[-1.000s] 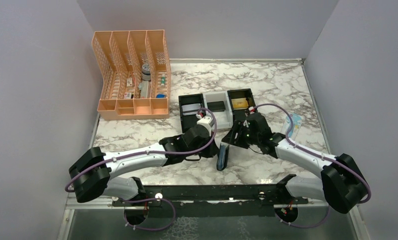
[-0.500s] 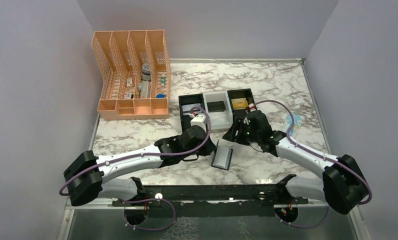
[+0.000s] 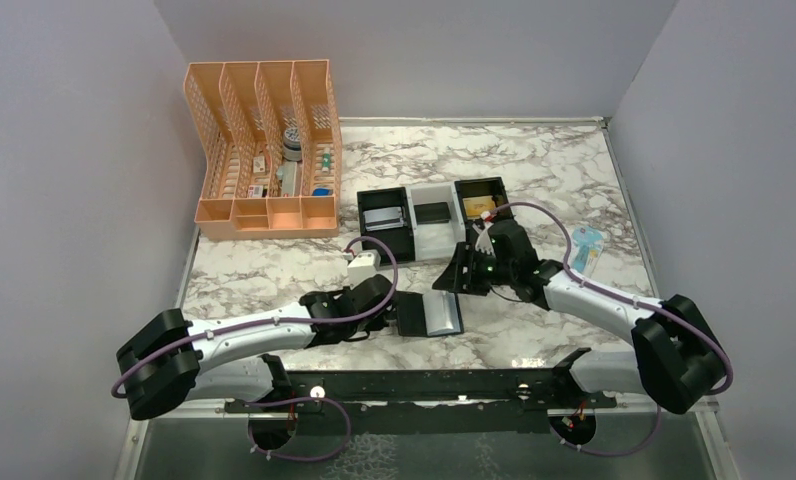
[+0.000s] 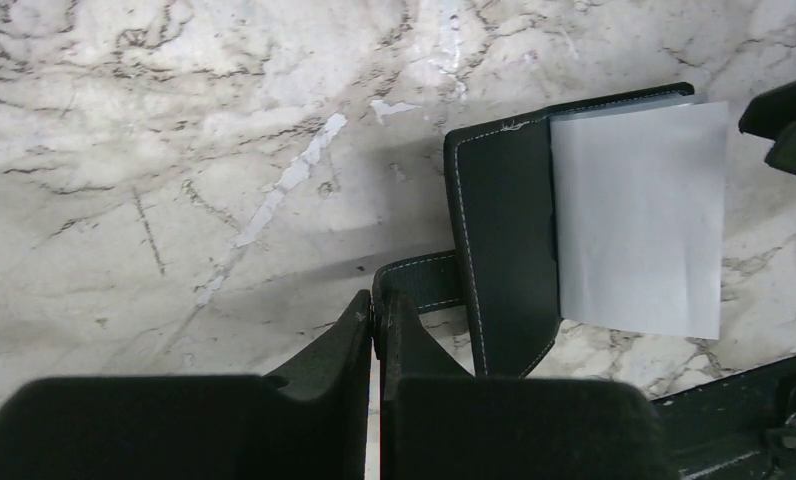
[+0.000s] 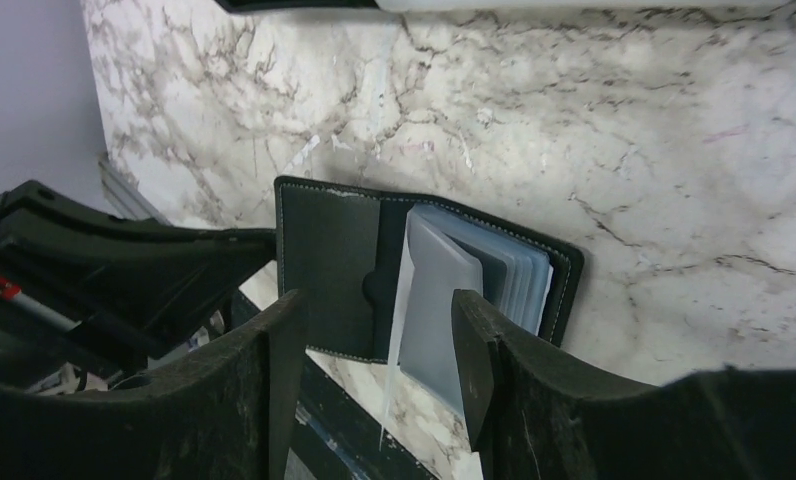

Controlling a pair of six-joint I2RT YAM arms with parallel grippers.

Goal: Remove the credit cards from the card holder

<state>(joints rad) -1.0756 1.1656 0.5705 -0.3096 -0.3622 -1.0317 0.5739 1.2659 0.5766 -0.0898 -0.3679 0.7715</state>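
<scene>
2 hands, 1 card holder (image 4: 502,250), and the credit cards can't be counted.

Left hand (image 4: 377,305): fingers pressed together, clamped on the holder's single snap tab (image 4: 426,281). The rest of the holder lies just past its fingertips, flat and open on the counter (image 3: 534,170).

Right hand (image 5: 377,300): fingers spread, gripping nothing. The open holder shows in the gap between them, just beyond the tips. Touching or not, can't tell.

The holder's half away from the left hand carries a stack of blue-grey sleeves (image 5: 474,280). One sleeve stands up and the others lie flat. No separate card can be made out.

Beyond the right hand is a row of 3 square trays: black (image 3: 384,222), white (image 3: 434,230), black (image 3: 482,190). There is 1 peach organizer (image 3: 264,160) far beyond the left hand.
</scene>
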